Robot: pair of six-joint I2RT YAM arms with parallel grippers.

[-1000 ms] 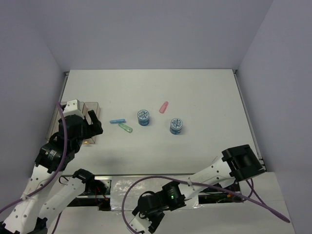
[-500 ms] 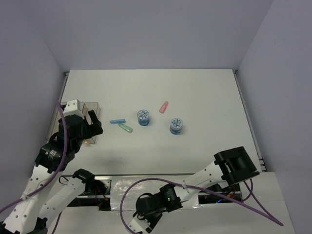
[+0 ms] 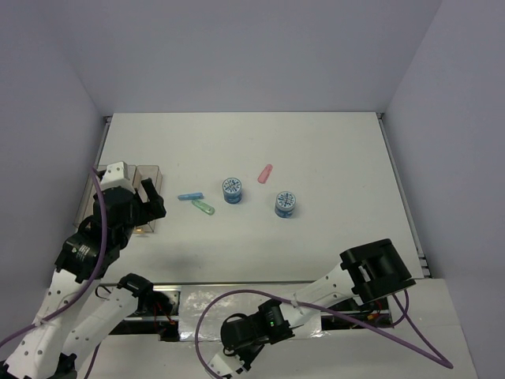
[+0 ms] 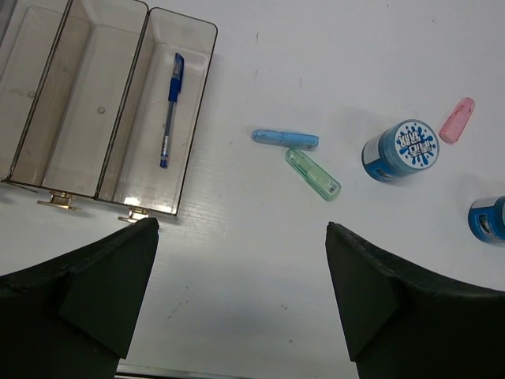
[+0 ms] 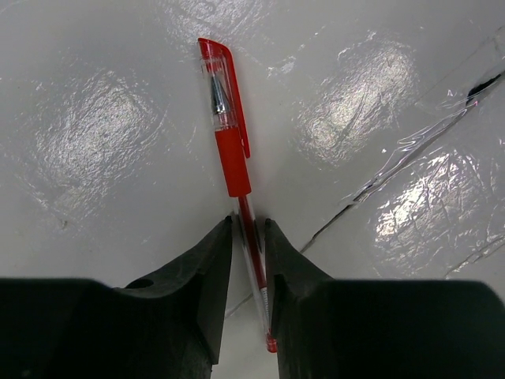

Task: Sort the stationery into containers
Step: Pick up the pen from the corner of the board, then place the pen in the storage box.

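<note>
My left gripper (image 4: 241,229) is open and empty, hovering over bare table just right of the amber bins (image 4: 215,33). A blue pen (image 4: 170,106) lies in the rightmost bin. A light-blue bar (image 4: 284,139), a green bar (image 4: 312,174), a pink bar (image 4: 457,120) and two blue tubs (image 4: 399,150) (image 4: 488,218) lie on the table. My right gripper (image 5: 250,225) is closing on a red pen (image 5: 226,134), low over a glossy taped surface. In the top view it sits off the table's near edge (image 3: 231,355).
In the top view the bins (image 3: 148,175) stand at the table's left edge, under my left gripper (image 3: 150,201). The tubs (image 3: 233,189) (image 3: 286,204) and bars are mid-table. Grey walls close three sides. A purple cable (image 3: 331,309) loops by the arm bases.
My right arm's elbow has shifted left and down, and its wrist has crept a little left at the near edge. The left arm and the table items have not moved.
</note>
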